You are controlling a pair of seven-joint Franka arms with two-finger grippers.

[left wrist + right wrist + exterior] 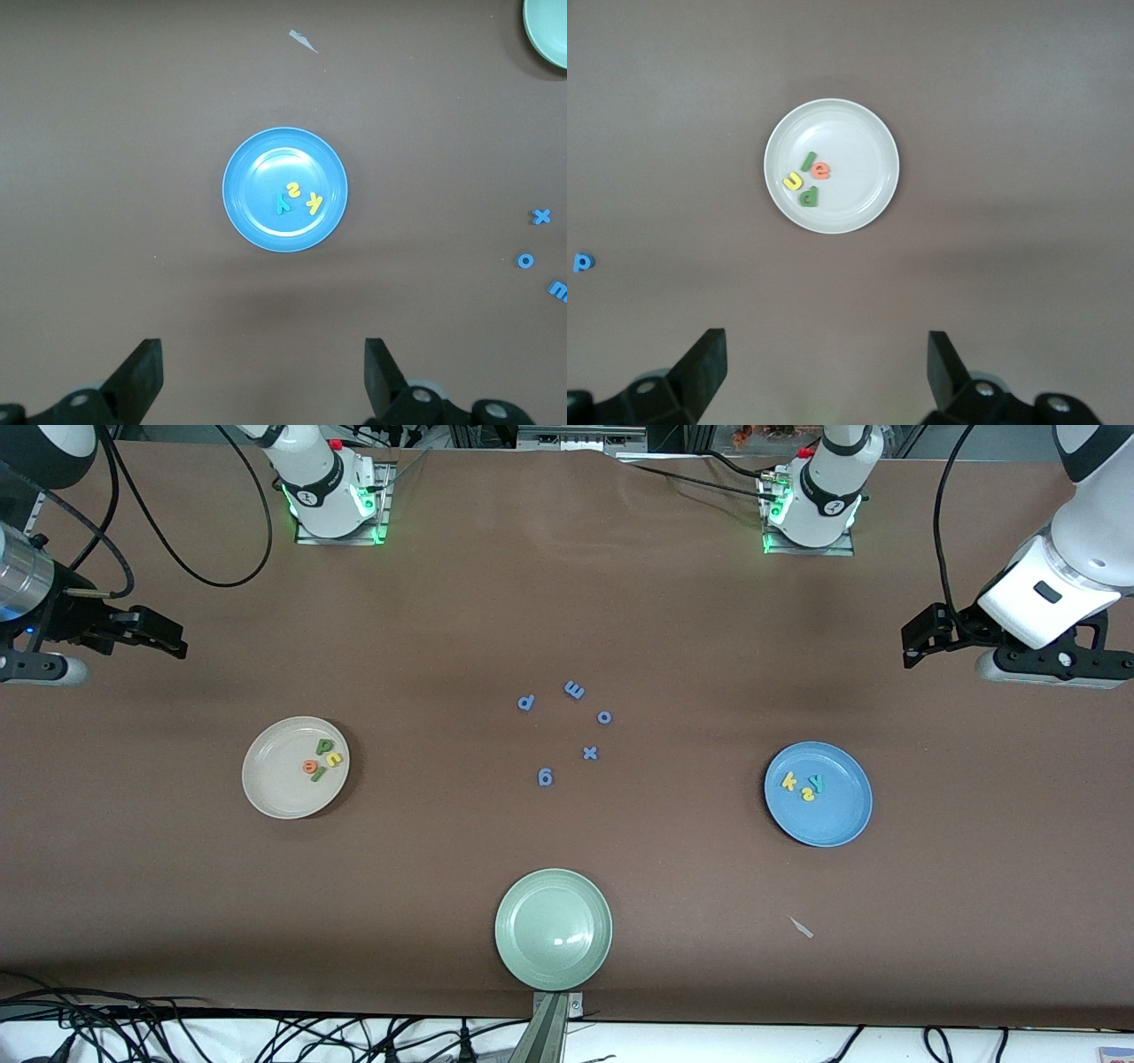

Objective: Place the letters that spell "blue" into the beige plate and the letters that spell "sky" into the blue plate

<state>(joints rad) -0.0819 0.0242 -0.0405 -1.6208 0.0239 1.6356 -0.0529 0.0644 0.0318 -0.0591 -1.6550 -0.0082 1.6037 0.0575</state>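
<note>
The beige plate [273,778] lies toward the right arm's end of the table. In it sit a green p [324,746], a yellow u [334,759], an orange e [309,766] and a green l [317,776]. The blue plate [826,821] lies toward the left arm's end and holds a yellow k [788,781], a yellow s [808,794] and a teal y [816,782]. My right gripper [166,638] hangs open and empty, raised above the table; its wrist view shows the beige plate [859,137]. My left gripper [917,645] is likewise open and empty, and its wrist view shows the blue plate [261,226].
A pale green plate [512,955] with nothing in it sits near the table's front edge. Several blue-purple letters [575,689] are scattered mid-table between the two plates. A small white scrap [802,927] lies nearer the front camera than the blue plate.
</note>
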